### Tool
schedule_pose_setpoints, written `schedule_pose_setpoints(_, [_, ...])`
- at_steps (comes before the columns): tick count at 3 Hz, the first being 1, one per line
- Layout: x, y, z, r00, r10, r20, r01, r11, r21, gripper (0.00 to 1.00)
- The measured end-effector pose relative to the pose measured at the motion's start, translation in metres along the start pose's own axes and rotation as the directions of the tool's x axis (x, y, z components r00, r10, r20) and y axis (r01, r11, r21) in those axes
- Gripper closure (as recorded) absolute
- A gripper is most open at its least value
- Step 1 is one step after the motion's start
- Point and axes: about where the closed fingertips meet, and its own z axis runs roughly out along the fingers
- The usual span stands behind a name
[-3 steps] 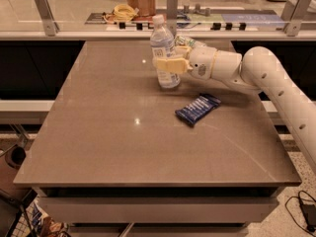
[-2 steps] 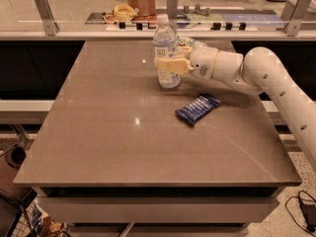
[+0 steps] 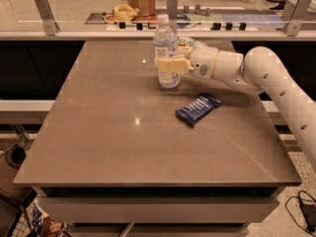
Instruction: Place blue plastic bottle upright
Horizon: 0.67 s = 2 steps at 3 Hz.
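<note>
One bottle [image 3: 165, 42] stands upright in the upper centre of the frame, on the one table [image 3: 108, 132]. The gripper [image 3: 168, 65] is opening around its middle. One blue wrapper [image 3: 197, 109] lies right of centre.

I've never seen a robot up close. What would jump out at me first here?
A thick white arm reaches in from the right, its tool opening around a clear blue plastic bottle that stands upright near the far edge of the table. Nearer the camera and a little to the right, a dark blue snack wrapper lies flat on the brown tabletop.
</note>
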Motion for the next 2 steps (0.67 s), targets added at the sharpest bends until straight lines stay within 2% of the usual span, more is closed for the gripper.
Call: schedule_pose_setpoints(2, [-0.0005, 0.0002, 0.0003, 1.000, 0.000, 0.000, 0.000, 1.0000, -0.001, 0.12])
